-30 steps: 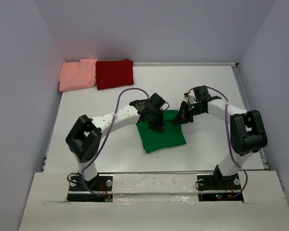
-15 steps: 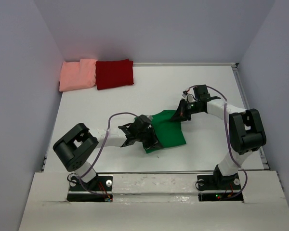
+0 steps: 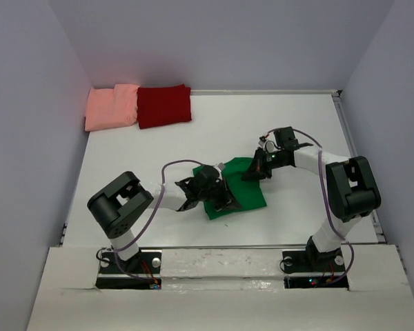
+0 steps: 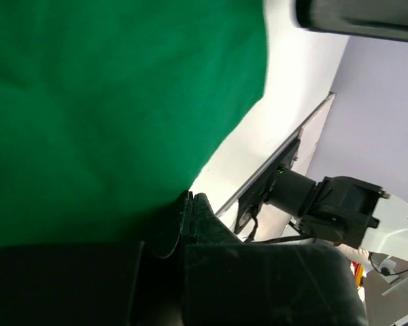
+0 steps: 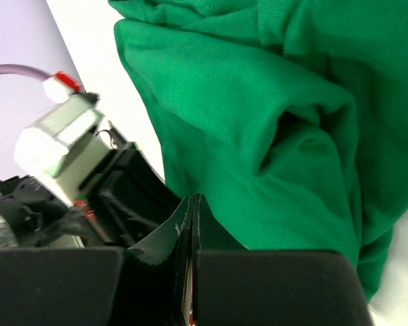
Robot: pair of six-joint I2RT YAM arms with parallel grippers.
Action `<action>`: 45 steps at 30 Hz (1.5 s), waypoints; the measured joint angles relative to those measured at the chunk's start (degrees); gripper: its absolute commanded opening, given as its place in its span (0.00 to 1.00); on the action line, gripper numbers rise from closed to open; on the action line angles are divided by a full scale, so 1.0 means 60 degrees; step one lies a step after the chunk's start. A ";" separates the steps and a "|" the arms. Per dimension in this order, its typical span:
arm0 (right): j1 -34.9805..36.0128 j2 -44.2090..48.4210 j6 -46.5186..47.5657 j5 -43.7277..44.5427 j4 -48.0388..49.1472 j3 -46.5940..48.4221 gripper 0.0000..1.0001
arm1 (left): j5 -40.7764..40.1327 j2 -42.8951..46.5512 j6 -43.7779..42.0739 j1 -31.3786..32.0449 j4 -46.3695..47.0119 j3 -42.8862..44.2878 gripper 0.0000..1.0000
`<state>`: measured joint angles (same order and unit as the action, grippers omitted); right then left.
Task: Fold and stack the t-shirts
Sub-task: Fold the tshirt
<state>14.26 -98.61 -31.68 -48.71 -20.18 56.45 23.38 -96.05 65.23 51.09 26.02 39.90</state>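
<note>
The white table [image 3: 145,158] carries everything, and both arms reach over its middle. The left arm [image 3: 165,196] lies low and bent, and the right arm [image 3: 310,155] comes in from the other side, so the two tools point toward each other with one shirt between them. This bright green t-shirt [image 3: 245,196] lies roughly folded and a little wrinkled on the table, directly under and between the two grippers. The left gripper [image 3: 224,200] is over the shirt's near left part, and the right gripper [image 3: 252,172] is at its far right corner. In the left wrist view the green cloth [image 4: 109,102] fills the space just beyond the closed fingers of the left gripper [image 4: 188,200], and its edge reaches their tips. In the right wrist view the right gripper [image 5: 194,200] also has its fingers pressed together, with folds of the green cloth [image 5: 258,102] just beside and beyond them. Whether either tool pinches a bit of fabric, I cannot tell. The dark red t-shirt [image 3: 164,105] and the salmon-pink t-shirt [image 3: 112,107] lie folded side by side and touching, well apart from both grippers, far beyond the left one at the back left corner of the table.
</note>
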 measured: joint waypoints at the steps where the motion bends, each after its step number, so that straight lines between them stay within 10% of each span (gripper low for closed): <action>1: 0.0018 0.0000 -0.0015 0.0000 0.0018 -0.0015 0.00 | 0.0040 -0.0160 0.0011 0.0018 -0.0004 0.0000 0.00; 45: 0.0576 -0.2310 -0.0353 -0.0291 0.1894 0.0645 0.00 | 0.0750 -0.1541 0.0255 0.0113 0.0696 0.0248 0.00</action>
<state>17.72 -112.46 -33.80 -50.46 -8.82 60.31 27.88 -105.30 66.76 51.77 30.20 41.39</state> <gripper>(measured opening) 0.010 0.011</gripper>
